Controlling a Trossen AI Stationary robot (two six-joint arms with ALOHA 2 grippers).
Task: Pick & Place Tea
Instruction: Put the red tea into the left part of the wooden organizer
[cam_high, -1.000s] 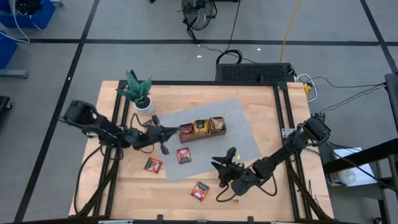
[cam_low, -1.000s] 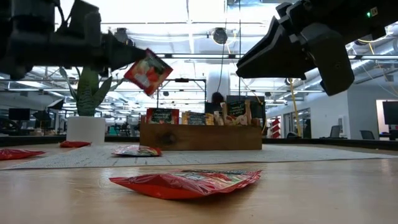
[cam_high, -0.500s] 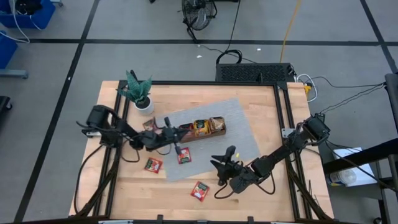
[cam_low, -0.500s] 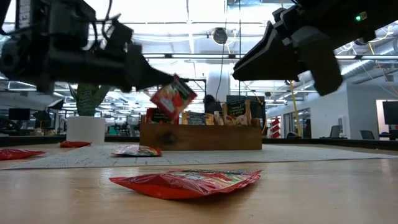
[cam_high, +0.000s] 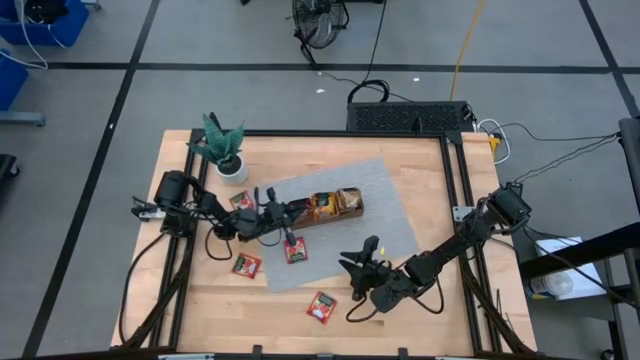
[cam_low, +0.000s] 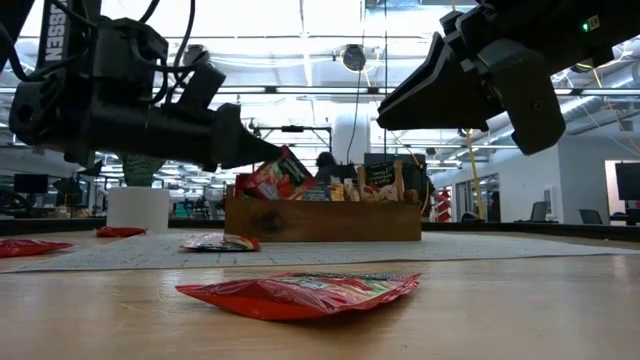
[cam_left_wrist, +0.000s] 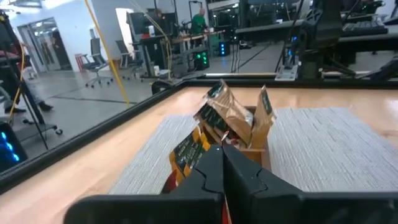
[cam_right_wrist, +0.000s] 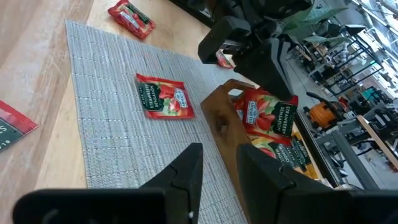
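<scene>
Left gripper (cam_low: 262, 152) over wooden tray (cam_high: 325, 207) end slot, jaws clamped on red tea sachet (cam_right_wrist: 266, 114), lowering it in. Sachet looks light, thin, floppy, probably slick foil; I pinch by edge. Right gripper (cam_right_wrist: 214, 163) hovers near loose sachets (cam_high: 321, 307) on surface, jaws partly apart, empty. My wrist view hides held sachet; slot depth unclear.

From above, my table (cam_high: 400, 160) is evenly lit, with only faint shadows beneath my arms. At table height, bright ceiling lights glare behind my two dark arms, which show almost as silhouettes, and the nearest red sachet (cam_low: 300, 293) lies soft-focused. Past my left fingers (cam_left_wrist: 211, 180), blurred and close, the room beyond looks bright and slightly hazy.
</scene>
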